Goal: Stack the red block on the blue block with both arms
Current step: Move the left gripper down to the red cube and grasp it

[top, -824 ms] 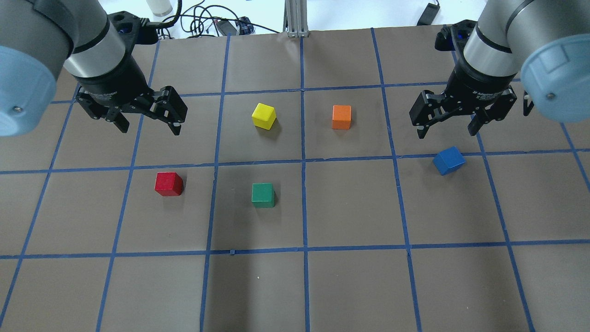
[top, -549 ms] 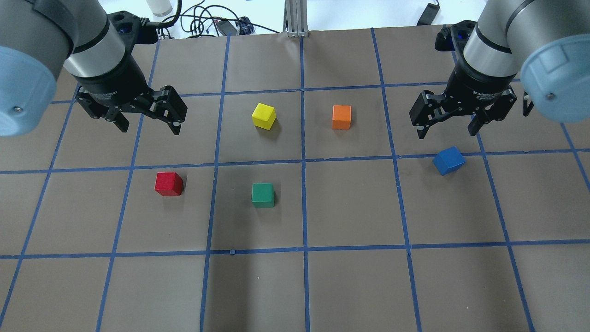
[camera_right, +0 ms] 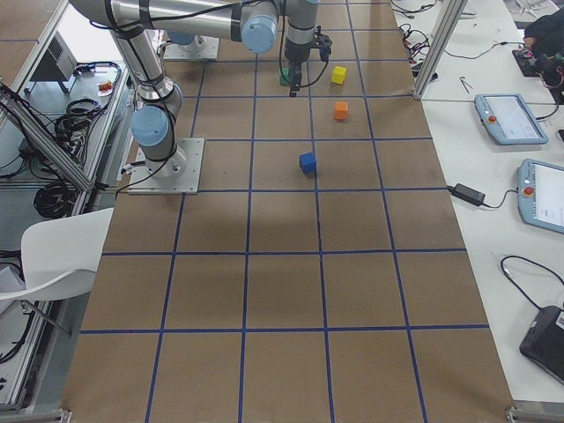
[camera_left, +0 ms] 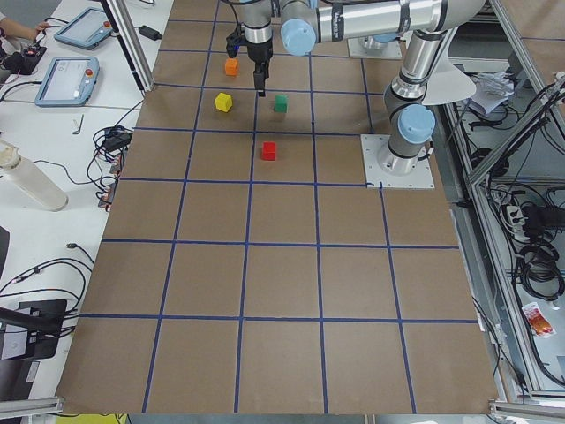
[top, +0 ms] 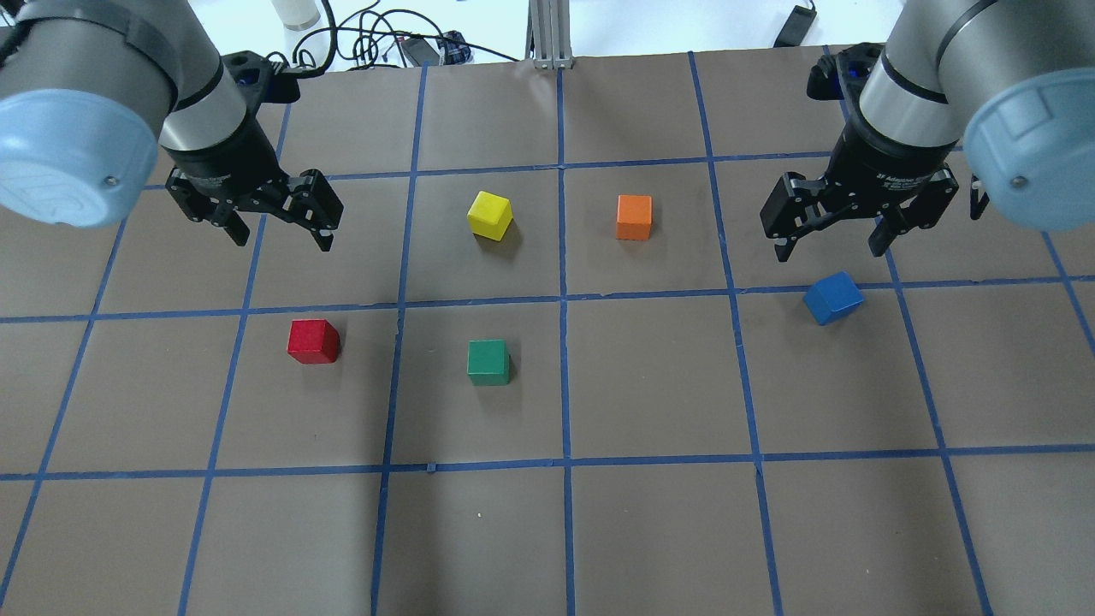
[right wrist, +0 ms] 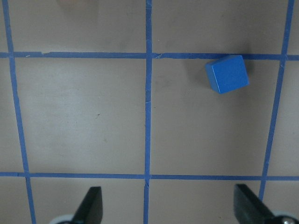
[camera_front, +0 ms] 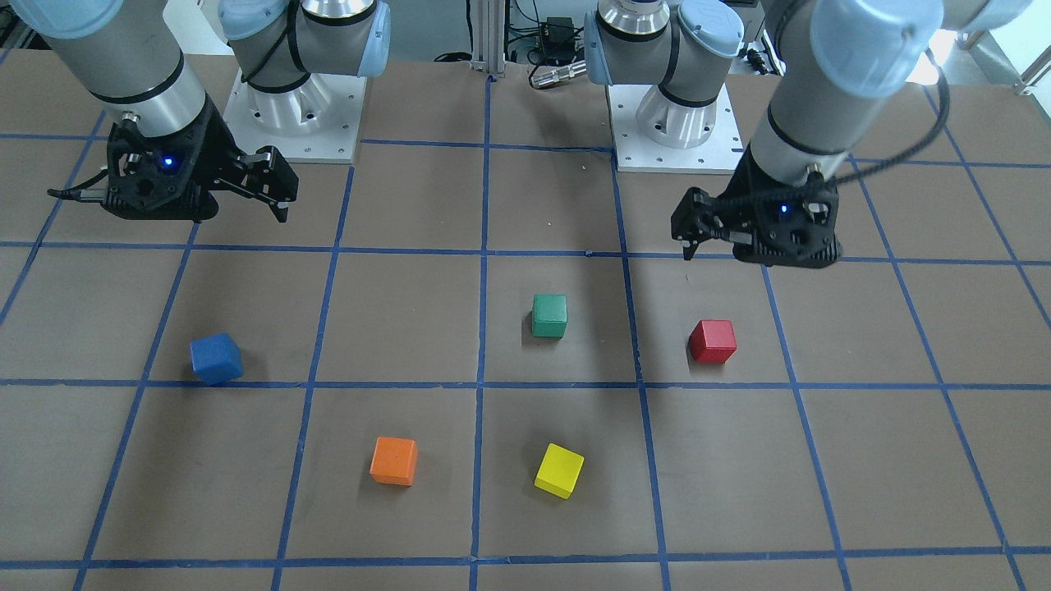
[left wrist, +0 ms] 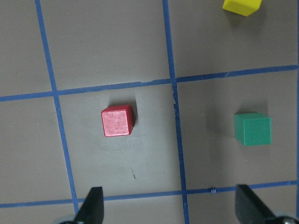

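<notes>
Red block (top: 313,340), blue block (top: 832,298) apart on brown blue-gridded table (top: 650,530).

The table (top: 667,385) is wearing a brown, paper-like sheet, matt and smooth, with faint scuffs showing in the wrist views. The tape (top: 563,376) gridding it is looking blue and slightly shiny. The red block (top: 313,340) and blue block (top: 832,298) are showing matt, painted-looking faces. The green block (top: 488,362), yellow block (top: 490,214) and orange block (top: 634,216) are looking the same. The left arm (top: 205,103) and right arm (top: 907,94) are gleaming as smooth silver metal, their caps (top: 60,162) showing satin light-blue plastic. The left gripper (top: 281,241) and right gripper (top: 828,251) are looking matt black. At twelve o'clock in the front-facing view, the base plates (camera_front: 328,131) are shining as bare metal.
</notes>
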